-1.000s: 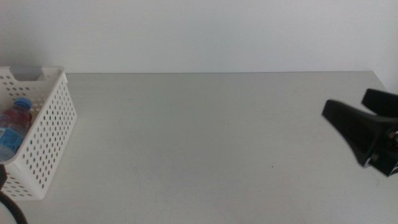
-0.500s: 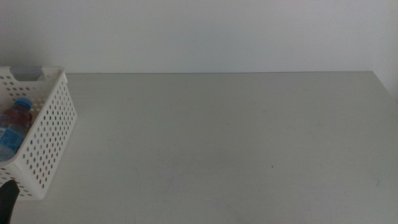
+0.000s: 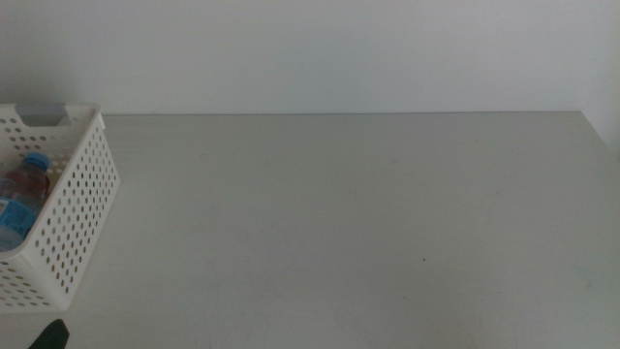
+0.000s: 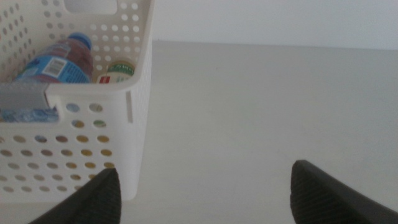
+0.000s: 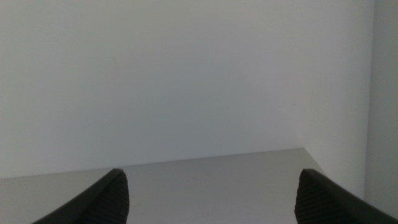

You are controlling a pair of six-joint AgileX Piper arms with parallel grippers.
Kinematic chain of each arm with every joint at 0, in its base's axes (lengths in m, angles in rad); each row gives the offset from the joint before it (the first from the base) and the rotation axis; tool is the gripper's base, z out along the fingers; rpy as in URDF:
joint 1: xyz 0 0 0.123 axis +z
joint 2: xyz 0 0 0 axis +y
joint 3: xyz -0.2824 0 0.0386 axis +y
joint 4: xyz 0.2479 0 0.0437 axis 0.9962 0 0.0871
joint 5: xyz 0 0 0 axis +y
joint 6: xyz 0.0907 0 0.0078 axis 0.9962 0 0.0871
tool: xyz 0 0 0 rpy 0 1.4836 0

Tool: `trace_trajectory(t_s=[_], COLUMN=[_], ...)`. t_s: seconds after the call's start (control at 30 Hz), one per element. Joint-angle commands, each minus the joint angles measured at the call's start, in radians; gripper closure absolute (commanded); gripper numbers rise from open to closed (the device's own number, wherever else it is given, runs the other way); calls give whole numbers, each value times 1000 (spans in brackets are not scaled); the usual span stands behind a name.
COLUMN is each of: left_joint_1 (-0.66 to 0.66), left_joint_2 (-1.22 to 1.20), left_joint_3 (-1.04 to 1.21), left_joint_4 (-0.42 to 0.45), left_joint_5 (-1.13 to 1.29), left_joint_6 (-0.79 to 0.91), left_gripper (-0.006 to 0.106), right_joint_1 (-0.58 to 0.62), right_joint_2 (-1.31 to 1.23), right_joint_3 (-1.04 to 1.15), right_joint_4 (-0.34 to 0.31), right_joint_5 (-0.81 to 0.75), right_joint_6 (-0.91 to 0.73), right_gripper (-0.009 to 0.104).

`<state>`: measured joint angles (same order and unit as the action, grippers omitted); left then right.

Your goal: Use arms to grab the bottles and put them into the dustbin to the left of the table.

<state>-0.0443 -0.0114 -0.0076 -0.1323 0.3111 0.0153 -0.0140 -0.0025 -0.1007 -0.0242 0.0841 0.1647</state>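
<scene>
The bottles are seen inside the dustbin at the left; both end effectors are held apart, empty, and moving.

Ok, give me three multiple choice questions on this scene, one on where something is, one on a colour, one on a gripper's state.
1. Where is the water bottle?
A. Lying inside the dustbin
B. Standing mid-table
C. Held by a gripper

2. What colour is that bottle's cap?
A. Red
B. Blue
C. White

3. How is the left gripper?
A. Shut on the bottle
B. Open, holding nothing
C. Shut on the dustbin rim

Answers:
1. A, the bottle lies within the perforated white walls, beside a green-labelled bottle.
2. B, the cap shows blue in the middle and left wrist views.
3. B, its jaws stand wide apart over bare table beside the dustbin. The right gripper is likewise open and empty.
</scene>
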Motion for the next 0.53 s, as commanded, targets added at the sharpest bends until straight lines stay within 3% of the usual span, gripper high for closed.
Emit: trace_trajectory(t_s=[0.0,0.5], left_joint_1=[-5,-5], left_joint_2=[-26,-27], left_joint_3=[5,40], left_joint_4=[4,7], left_joint_5=[-85,-20], left_joint_6=[-15,-15], left_gripper=[7,7], right_joint_1=[-5,-5], right_joint_2=[-11,-33], right_joint_3=[6,119], right_joint_4=[-18,-18], right_joint_5=[-76,-53], right_joint_6=[-13,-13], right_gripper=[24,24])
